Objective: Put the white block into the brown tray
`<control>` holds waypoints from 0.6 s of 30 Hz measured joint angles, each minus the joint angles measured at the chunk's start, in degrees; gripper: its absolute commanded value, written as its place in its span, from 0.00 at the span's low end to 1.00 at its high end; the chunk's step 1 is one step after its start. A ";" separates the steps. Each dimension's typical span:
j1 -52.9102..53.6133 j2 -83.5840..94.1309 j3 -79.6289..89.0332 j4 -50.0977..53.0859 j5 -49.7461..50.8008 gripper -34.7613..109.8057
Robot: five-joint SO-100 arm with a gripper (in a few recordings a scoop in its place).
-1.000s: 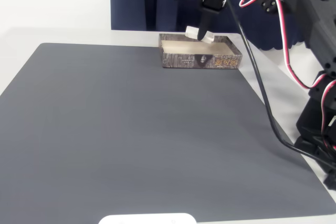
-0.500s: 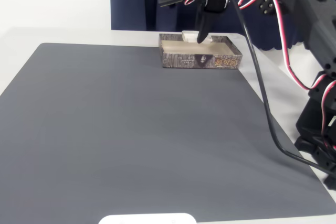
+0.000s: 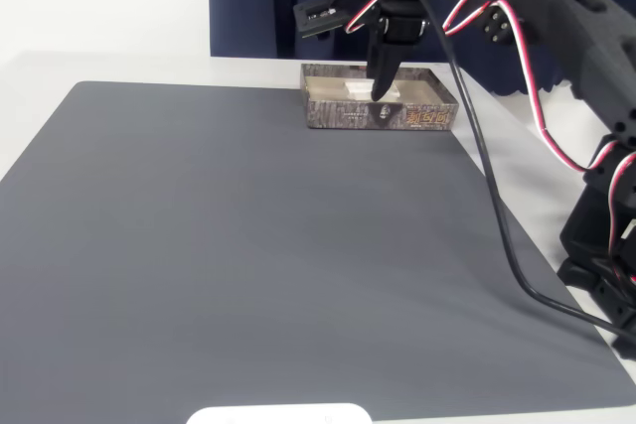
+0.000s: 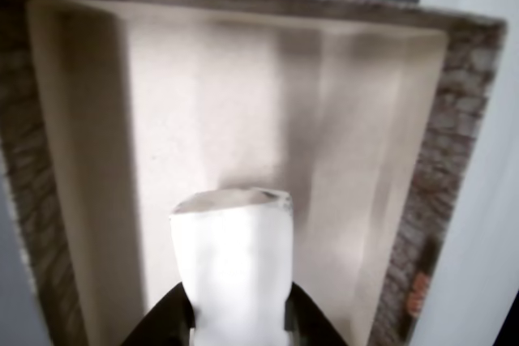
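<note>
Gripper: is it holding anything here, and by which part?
Yes. The gripper holds the white block by its near end, jaws on its two sides; the far end points into the brown tray.

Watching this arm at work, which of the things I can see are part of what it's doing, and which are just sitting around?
Part of the job:
- white block, held in the gripper
- brown tray, with the block lowered inside it

Just lying about:
- dark grey mat covering the table
- flat white piece at the mat's near edge
- blue curtain behind
</note>
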 measured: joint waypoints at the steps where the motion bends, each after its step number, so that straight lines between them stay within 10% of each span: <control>1: 0.00 -0.26 -0.09 -0.26 0.00 0.30; 18: 0.44 -0.62 -1.05 -0.44 8.35 0.50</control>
